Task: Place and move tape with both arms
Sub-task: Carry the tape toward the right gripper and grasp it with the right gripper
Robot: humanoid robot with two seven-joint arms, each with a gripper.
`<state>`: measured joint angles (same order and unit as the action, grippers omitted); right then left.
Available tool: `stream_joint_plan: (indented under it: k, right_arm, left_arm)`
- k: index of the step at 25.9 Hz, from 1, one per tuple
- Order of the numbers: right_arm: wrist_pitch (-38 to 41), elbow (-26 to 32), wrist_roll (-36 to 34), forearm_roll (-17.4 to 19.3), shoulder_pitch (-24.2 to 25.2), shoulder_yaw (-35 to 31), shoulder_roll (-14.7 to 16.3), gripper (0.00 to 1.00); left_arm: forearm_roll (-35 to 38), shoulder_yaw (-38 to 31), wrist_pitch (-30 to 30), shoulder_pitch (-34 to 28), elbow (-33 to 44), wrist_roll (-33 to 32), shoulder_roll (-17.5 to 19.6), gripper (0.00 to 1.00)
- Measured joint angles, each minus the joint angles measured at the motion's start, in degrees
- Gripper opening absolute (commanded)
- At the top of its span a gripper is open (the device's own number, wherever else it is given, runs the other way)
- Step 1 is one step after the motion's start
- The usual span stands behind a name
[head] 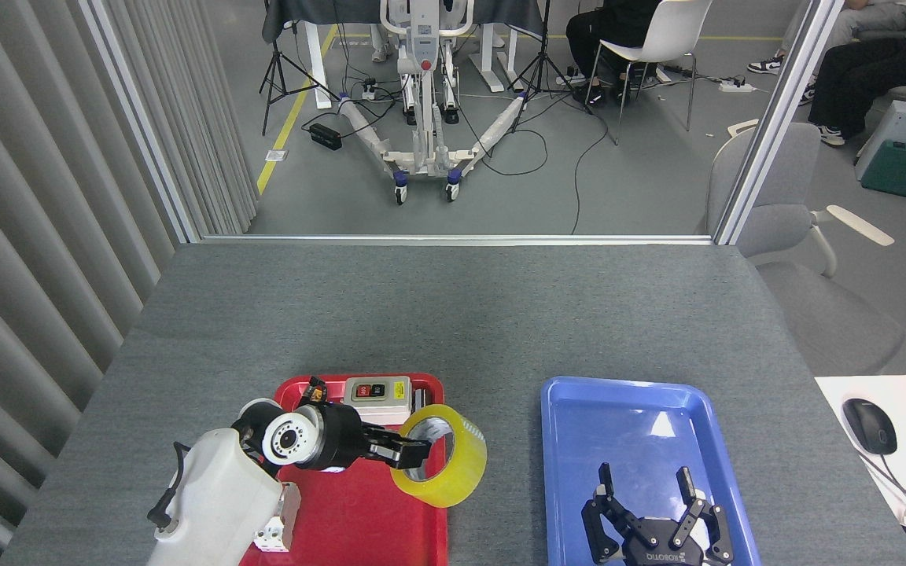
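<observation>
A grey felt-topped table (453,314) stands before a glass partition, with chairs, cables and a wheeled stand on the floor beyond. The left gripper (410,452) reaches in over a red tray (359,519), its black fingers closed on the near rim of the tape (447,460), one finger inside the ring. The tape is a wide roll of see-through yellow with a whitish inner core; it is tilted up on edge, its open hole facing the left gripper, and sits over the tray's right edge. Just behind the left gripper lies a grey switch box (377,395) with red and black buttons; beside the arm's white body, nearer the camera, is a small white breaker (276,531). To the right, well apart, the right gripper (646,487) hovers over a blue tray (626,417), its fingers spread wide and holding nothing.
</observation>
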<state>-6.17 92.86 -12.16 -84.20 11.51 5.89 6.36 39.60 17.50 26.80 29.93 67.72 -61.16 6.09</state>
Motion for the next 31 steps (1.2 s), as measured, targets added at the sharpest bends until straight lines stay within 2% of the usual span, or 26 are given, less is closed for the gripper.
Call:
stream_joint_plan:
  k: [2,4,7,10,13,20,31]
  right_arm:
    - [0.71,0.09,-0.16,-0.16,0.02,0.02,-0.02,1.00]
    - [4.81,0.21,-0.84,-1.19,0.18,-0.11,0.05,1.00]
    - [19.68,0.53,-5.65,-3.07,1.27,-3.01,0.35,1.00]
    - [37.67,1.18,-10.19,-3.83,2.82,-7.68,0.67,1.00]
    - [46.92,1.55,-11.92,-4.04,3.63,-10.96,0.85,1.00]
    - [50.88,2.10,-12.50,-4.09,4.22,-12.00,0.98,1.00]
    - [51.16,2.33,-11.09,-4.31,3.99,-7.50,0.50,1.00]
  left_arm:
    - [-3.80,-0.89,5.90,0.05,-0.41,1.69,-0.99,0.00]
    - [-7.21,-1.82,11.14,-0.11,-1.78,3.14,-2.65,0.00]
    - [-11.92,-2.55,15.72,-0.60,-4.63,4.71,-5.06,0.00]
    - [-14.38,-2.82,17.41,-0.82,-6.27,5.44,-6.32,0.00]
    - [-15.26,-2.89,17.96,-0.93,-6.76,5.69,-6.61,0.00]
    - [-15.65,-2.70,18.19,-1.81,-6.80,5.75,-6.92,0.00]
    - [-15.80,-2.38,18.20,-4.29,-6.48,5.75,-8.62,0.00]
